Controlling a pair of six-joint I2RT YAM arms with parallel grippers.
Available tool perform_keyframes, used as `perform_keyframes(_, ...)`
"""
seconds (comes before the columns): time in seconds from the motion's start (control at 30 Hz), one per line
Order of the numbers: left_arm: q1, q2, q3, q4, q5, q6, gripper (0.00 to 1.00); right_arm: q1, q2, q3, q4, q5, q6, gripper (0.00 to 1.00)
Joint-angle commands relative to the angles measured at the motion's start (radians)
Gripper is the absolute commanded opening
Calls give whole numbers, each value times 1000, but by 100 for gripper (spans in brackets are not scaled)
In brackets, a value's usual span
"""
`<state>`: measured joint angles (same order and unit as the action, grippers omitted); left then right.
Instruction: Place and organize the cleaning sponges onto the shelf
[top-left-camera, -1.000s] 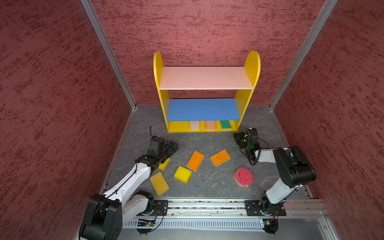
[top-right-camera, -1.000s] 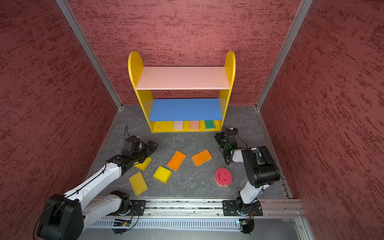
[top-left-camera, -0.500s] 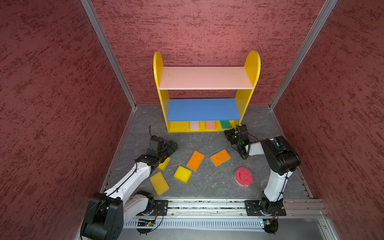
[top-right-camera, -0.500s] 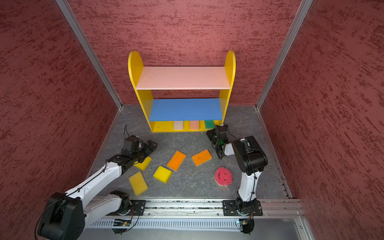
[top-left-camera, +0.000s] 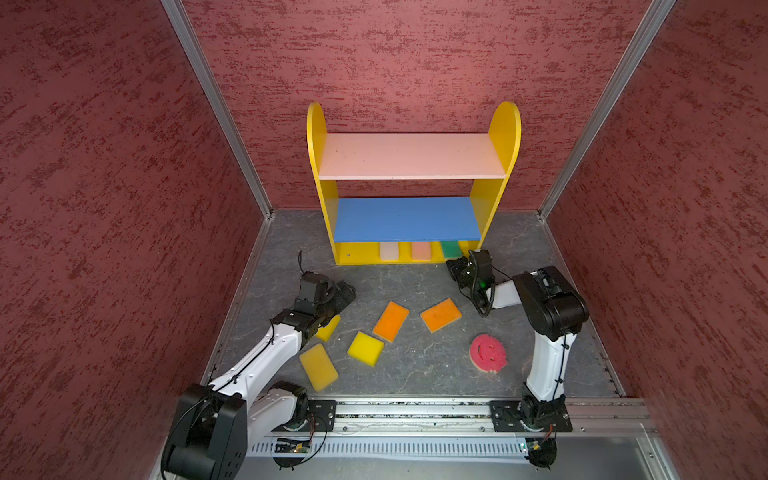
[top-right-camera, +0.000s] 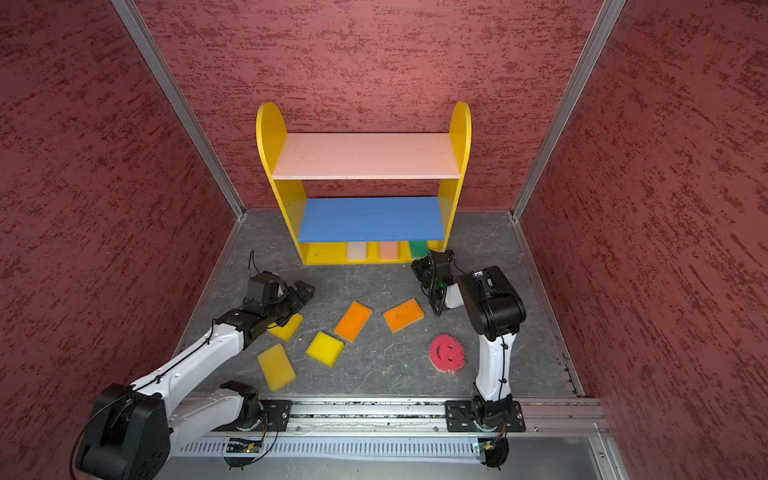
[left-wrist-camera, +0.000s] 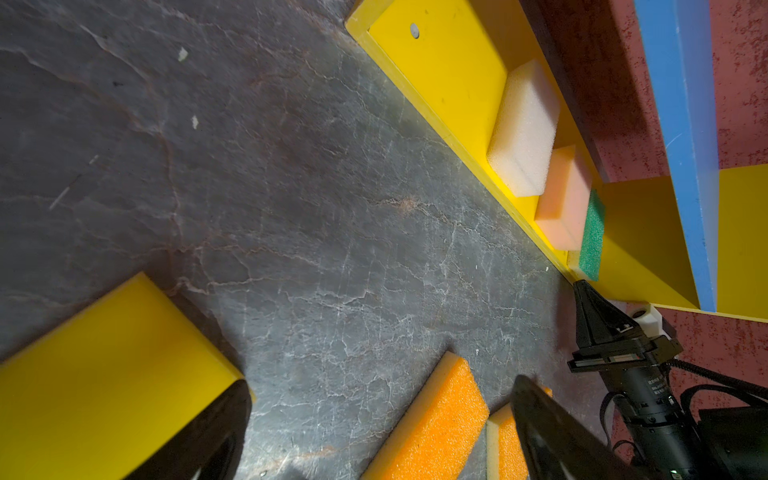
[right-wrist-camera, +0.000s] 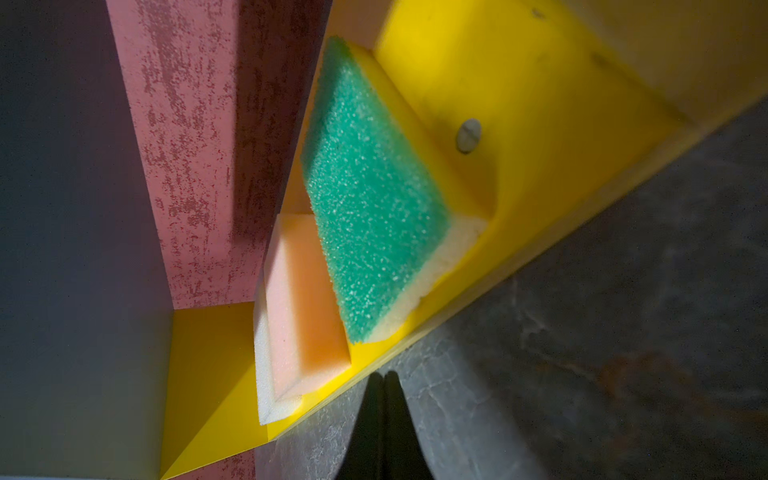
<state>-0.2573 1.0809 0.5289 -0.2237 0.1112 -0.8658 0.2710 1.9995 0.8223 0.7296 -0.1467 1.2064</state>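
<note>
The shelf (top-left-camera: 318, 137) stands at the back wall. A cream sponge (top-left-camera: 389, 251), a peach sponge (top-left-camera: 421, 250) and a green sponge (top-left-camera: 451, 248) lie on its yellow bottom board. On the floor lie three yellow sponges (top-left-camera: 318, 366) (top-left-camera: 365, 348) (top-left-camera: 328, 327), two orange sponges (top-left-camera: 390, 321) (top-left-camera: 441, 314) and a round pink smiley sponge (top-left-camera: 488, 353). My left gripper (top-left-camera: 344, 292) (left-wrist-camera: 382, 415) hangs open over the floor, one finger above a yellow sponge (left-wrist-camera: 104, 374). My right gripper (top-left-camera: 453, 268) (right-wrist-camera: 383, 378) is shut and empty, its tip at the bottom board's front edge by the green sponge (right-wrist-camera: 374, 187).
Red textured walls close in the grey floor (top-left-camera: 415, 291) on three sides. The arms' mounting rail (top-left-camera: 415, 411) runs along the front edge. The pink top board (top-left-camera: 411, 156) and blue middle board (top-left-camera: 407, 218) carry nothing.
My right gripper has swung left and forward to the shelf's lower right front corner, still shut. The left arm has barely moved and stays open.
</note>
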Motion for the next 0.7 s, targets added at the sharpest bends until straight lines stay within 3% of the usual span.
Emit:
perform_keyframes(0.0,6,4,-5,15,6,7,97,10,13,28,42,21,28,0)
perform_keyframes(0.67,5,2,3,8,8,7,97,13,45,63,59,22,33,0)
